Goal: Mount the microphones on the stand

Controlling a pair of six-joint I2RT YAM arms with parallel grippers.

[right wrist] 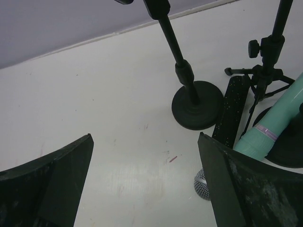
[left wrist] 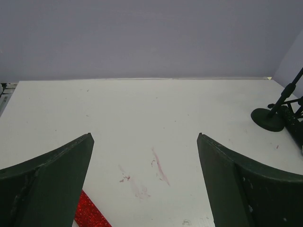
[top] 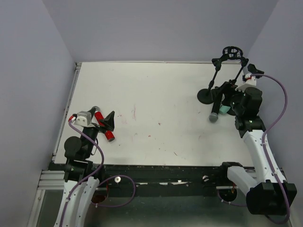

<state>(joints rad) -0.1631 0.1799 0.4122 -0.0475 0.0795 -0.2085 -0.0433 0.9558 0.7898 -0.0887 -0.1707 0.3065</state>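
- L gripper [left wrist: 144, 138]: jaws spread wide, nothing betw. them; hung well above left side of table [left wrist: 142, 101].
- Red mic [top: 105, 126]: lay flat on table, right at L gripper. Wrist view showed only a red sliver by one finger. Not gripped.
- R gripper [right wrist: 145, 138]: jaws spread wide too, empty; sat just near side of the stands, far right.
- Black mic [right wrist: 230, 109]: lay on table beside round-base stand [right wrist: 196, 109], mesh head toward R gripper.
- Green mic [right wrist: 267, 128]: just beside black one, slanted among stand feet; what it rested on, cd not tell.
- Tripod stand [right wrist: 264, 71] close behind those two.
- Ring holder [top: 232, 51] up top of a stand: empty.
- Progress, my read: nil done. All 3 mics off the stands. Left: lift each, seat it in a holder. Red one well apart from stands, so longest carry.
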